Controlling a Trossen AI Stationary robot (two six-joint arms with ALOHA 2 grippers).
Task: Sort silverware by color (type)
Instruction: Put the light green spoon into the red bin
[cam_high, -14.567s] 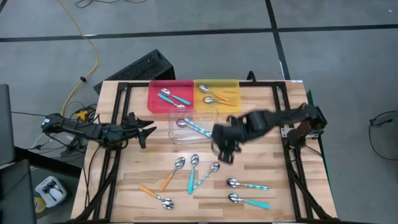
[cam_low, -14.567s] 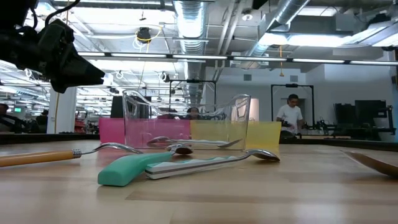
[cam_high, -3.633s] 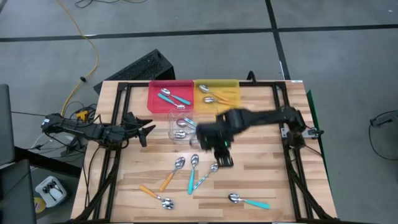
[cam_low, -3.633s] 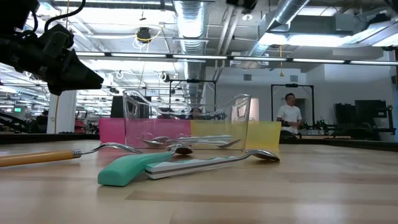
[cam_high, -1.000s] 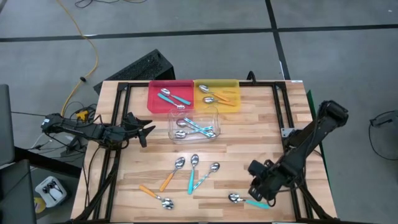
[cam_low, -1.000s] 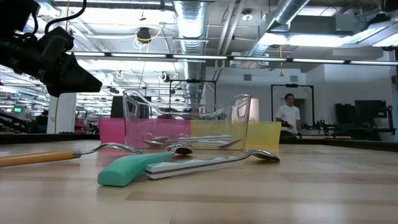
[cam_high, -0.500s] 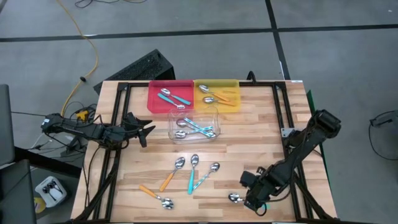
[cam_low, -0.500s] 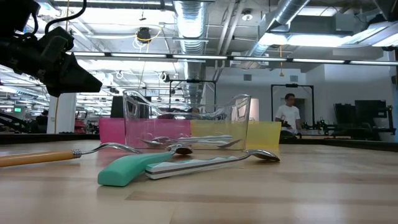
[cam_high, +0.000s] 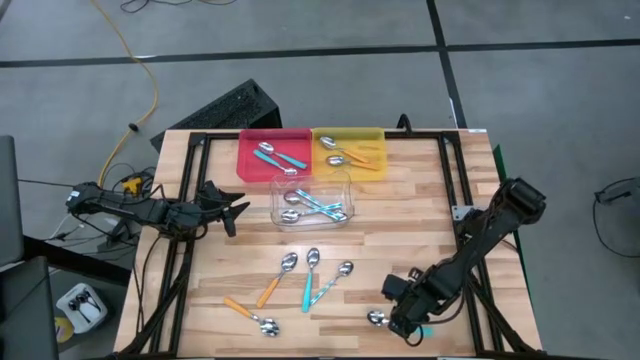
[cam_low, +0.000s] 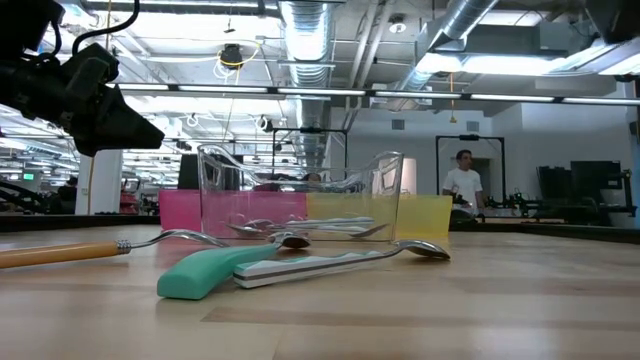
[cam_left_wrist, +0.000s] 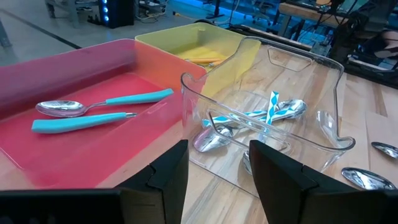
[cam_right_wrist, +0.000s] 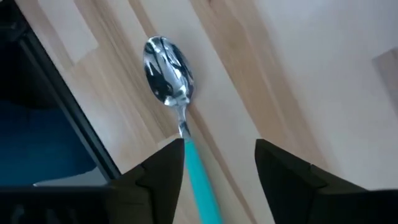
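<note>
Two dark fingers (cam_right_wrist: 163, 171) of the right gripper (cam_high: 405, 320) stand wide apart, empty, straddling a teal spoon (cam_right_wrist: 180, 124) near the table's front edge, while four spoons (cam_high: 305, 275) wait mid-table and seven already lie in the red tray (cam_high: 246, 168), yellow tray (cam_high: 375, 134) and clear tray (cam_high: 278, 215); left gripper (cam_high: 232, 207) idles part-open at the table's left.

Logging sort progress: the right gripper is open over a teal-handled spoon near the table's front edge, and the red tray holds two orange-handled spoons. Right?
Not quite. The red tray holds two teal-handled spoons, as the left wrist view shows; orange handles lie in the yellow tray. The rest stands: the right gripper is open over a teal-handled spoon near the front edge.
</note>
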